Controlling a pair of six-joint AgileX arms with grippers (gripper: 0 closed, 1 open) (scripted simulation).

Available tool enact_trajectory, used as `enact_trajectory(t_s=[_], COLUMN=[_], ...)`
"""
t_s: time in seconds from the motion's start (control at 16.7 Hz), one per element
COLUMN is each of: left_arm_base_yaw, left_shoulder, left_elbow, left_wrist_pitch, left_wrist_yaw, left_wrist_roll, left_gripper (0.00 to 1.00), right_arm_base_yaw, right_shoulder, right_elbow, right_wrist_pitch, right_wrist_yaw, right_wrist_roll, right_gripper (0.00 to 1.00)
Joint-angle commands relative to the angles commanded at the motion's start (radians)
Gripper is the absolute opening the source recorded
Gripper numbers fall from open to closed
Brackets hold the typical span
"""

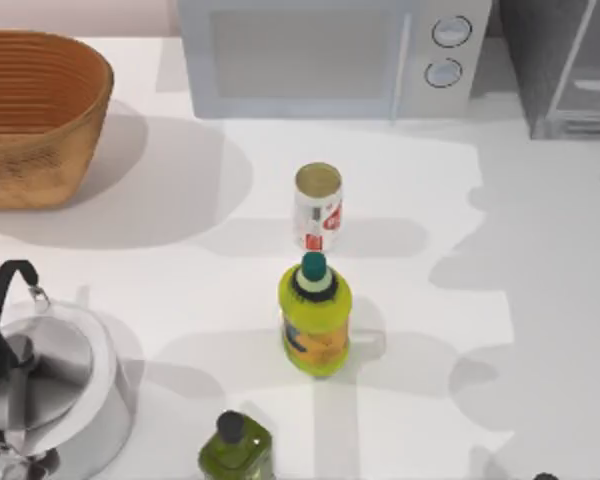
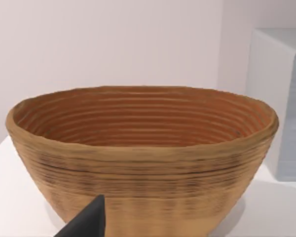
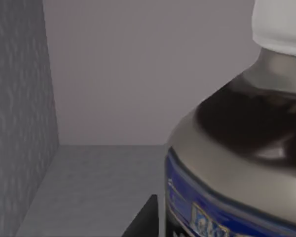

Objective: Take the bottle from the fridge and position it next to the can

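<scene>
The bottle [image 3: 246, 123] stands inside the fridge [image 3: 19, 123], very close in the right wrist view. It has a dark body, a silver-grey shoulder, a blue label band and a white cap. A dark part of my right gripper [image 3: 143, 219] shows right beside the bottle's lower body; whether it touches is unclear. In the top view the fridge [image 1: 560, 70] is at the back right corner. The can [image 1: 318, 208], white with red markings and a gold top, stands upright at the table's middle. My left gripper [image 2: 89, 219] hangs in front of a woven basket.
A yellow-green bottle [image 1: 315, 315] with a teal cap stands just in front of the can. An olive-green bottle [image 1: 236, 447] is at the front edge, a steel kettle [image 1: 50, 385] front left. The basket [image 1: 35, 115] sits back left and the white microwave [image 1: 320, 55] back centre.
</scene>
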Motion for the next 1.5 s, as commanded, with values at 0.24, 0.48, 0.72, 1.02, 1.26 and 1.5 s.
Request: enact_trajectory(t_s=[0.24,0.48,0.72,1.02,1.26,1.5], left_arm_base_yaw=[0.0,0.0,0.0,0.0,0.0,0.0], left_shoulder=[0.0,0.0,0.0,0.0,0.0,0.0], left_elbow=[0.0,0.0,0.0,0.0,0.0,0.0], left_wrist_pitch=[0.0,0.0,0.0,0.0,0.0,0.0], left_wrist_yaw=[0.0,0.0,0.0,0.0,0.0,0.0], left_wrist_roll=[0.0,0.0,0.0,0.0,0.0,0.0], left_gripper=[1.0,1.0,1.0,1.0,1.0,1.0], right_arm_base_yaw=[0.008,0.114,0.37,0.727,0.857,0.863], right_shoulder=[0.007,0.067,0.158,0.244,0.264,0.265], right_elbow=[0.003,0.001,-0.015,-0.043,-0.061,-0.063], right_wrist_pitch=[-0.001,0.057,0.155,0.275,0.321,0.323], right_wrist_yaw=[0.003,0.112,0.37,0.725,0.854,0.86], right_wrist_roll=[0.002,0.0,-0.004,-0.009,-0.012,-0.012], right_gripper=[0.0,0.0,0.0,0.0,0.0,0.0])
